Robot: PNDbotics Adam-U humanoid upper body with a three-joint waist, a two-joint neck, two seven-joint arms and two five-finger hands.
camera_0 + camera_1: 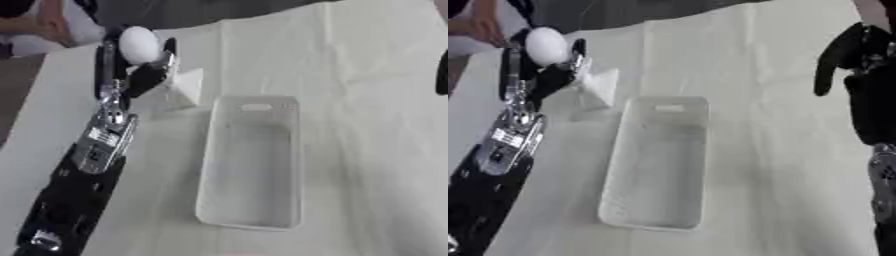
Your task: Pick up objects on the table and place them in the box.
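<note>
Left hand [131, 67] grips a smooth white egg-shaped ball [138, 44] beside the rectangular translucent box [252, 165].

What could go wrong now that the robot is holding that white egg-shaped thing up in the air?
The white egg-shaped object sits between the left hand's fingers, off to the side of the empty white box, so it might slip out on the way. The hand could also bump its white flared base against the box.

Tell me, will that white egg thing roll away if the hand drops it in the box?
Probably not: the white egg-shaped thing looks round and smooth, but its flared base should keep it from rolling far. The left hand curls around it, suggesting it is light. Its smooth surface could be slippery.
</note>
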